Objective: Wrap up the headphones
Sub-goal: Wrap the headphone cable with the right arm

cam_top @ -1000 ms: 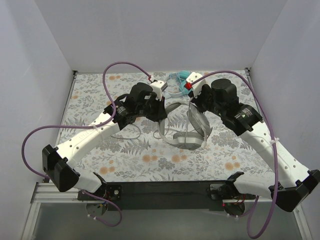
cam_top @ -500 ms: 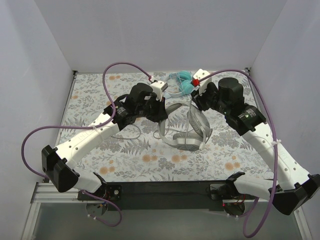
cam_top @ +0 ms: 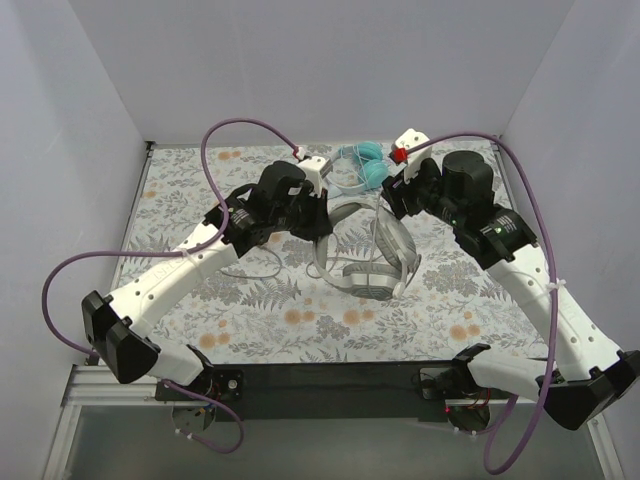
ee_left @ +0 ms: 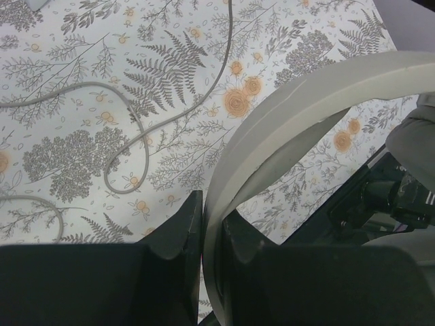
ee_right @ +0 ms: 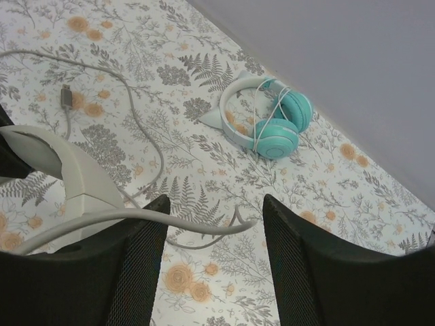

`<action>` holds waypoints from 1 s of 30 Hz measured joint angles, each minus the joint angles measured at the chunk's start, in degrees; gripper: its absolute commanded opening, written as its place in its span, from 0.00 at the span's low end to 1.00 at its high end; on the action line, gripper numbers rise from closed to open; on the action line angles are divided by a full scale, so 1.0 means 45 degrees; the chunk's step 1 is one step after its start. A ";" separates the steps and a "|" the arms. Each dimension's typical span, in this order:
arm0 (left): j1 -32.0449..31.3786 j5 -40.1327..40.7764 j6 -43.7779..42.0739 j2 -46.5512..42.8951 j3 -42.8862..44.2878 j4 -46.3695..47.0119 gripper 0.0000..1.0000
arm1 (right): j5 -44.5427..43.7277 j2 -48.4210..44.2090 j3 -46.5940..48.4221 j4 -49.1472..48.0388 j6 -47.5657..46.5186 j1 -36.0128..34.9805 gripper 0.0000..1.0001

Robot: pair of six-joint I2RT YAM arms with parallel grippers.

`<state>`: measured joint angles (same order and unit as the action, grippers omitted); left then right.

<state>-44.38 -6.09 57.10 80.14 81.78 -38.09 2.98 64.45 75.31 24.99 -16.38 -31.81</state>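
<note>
Our left gripper (ee_left: 211,221) clamps the pale plastic headband (ee_left: 306,102) of the white-grey over-ear headphones (cam_top: 366,278). Our right gripper (ee_right: 216,204) stands spread just beside them, above their thin grey cable (ee_right: 136,216). We spot the teal-cupped headphones (ee_right: 275,132) lying beyond that pair.

The white-grey headphones (cam_top: 368,262) are held up by the headband (ee_left: 292,122), their thin grey cable (ee_left: 129,129) trailed loose across the table (cam_top: 170,190). The teal headphones (ee_right: 268,122) are laid flat at its far edge, cord wound round them.

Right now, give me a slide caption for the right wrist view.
Open right gripper above the grey cable, teal headphones beyond near the wall.
</note>
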 measured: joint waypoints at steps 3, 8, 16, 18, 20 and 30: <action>0.0000 0.0340 0.0078 0.0223 0.0330 -0.0476 0.00 | -0.0262 -0.0238 -0.0699 -0.0597 0.0301 0.0000 0.57; -0.0121 0.0685 0.0063 0.0573 0.0588 -0.1141 0.00 | -0.0311 -0.1350 -0.2710 -0.1617 0.0884 0.0068 0.55; -0.0034 0.1321 0.0078 0.0763 0.1438 -0.1778 0.00 | 0.0117 -0.2516 -0.4260 -0.3609 0.1404 0.0806 0.58; 0.0024 0.1418 0.0083 0.0763 0.1676 -0.1753 0.00 | 0.0073 -0.2637 -0.4308 -0.3920 0.1569 0.1039 0.64; 0.0078 0.1506 0.0092 0.0763 0.1865 -0.1690 0.00 | 0.0039 -0.2739 -0.4308 -0.4284 0.1710 0.1175 0.68; 0.0092 0.1365 0.0471 0.0763 0.1948 -0.1457 0.00 | 0.0486 -0.2006 -0.3186 -0.4478 0.2254 0.1389 0.73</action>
<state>-43.97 0.05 59.22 83.57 90.54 -44.64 5.17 55.42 60.97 4.84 -6.24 -25.56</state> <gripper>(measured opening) 0.100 0.707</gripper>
